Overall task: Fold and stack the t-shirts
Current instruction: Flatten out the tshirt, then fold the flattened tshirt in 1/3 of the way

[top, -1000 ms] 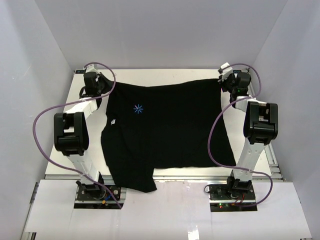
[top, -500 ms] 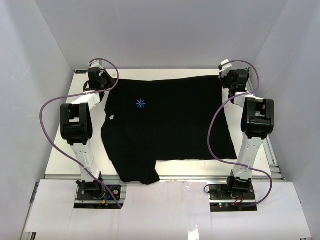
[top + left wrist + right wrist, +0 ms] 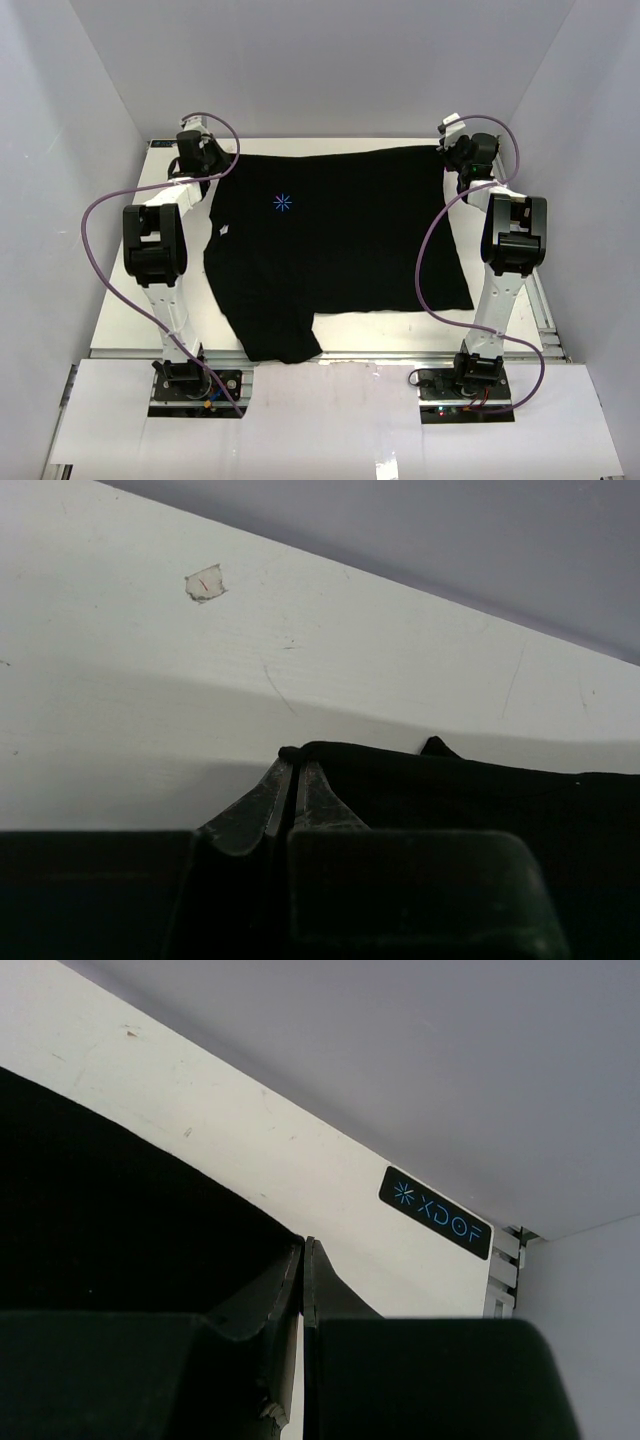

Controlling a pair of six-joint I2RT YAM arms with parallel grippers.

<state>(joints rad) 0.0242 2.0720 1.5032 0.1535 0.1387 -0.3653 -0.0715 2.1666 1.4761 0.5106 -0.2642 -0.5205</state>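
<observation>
Finding: over the last second both arms have reached toward the far edge of the table (image 3: 400,335), drawing the black t-shirt (image 3: 340,240) with them. Its far hem now lies nearer the back wall, and the sleeve hanging over the near edge has ridden up.

Left gripper (image 3: 293,770) — fingers pressed together, with a fold of the shirt's far-left corner pinched at the tips. Right gripper (image 3: 303,1250) — likewise closed on the far-right corner, close to the XDOF label (image 3: 436,1214).

The shirt lies spread over most of the table with few wrinkles. Its blue star logo (image 3: 283,203) and a small white tag (image 3: 222,232) face up.

Assessment: this is the flattening stage and no fold has yet been made. The garment looks nearly taut enough to release the corners and begin folding.
</observation>
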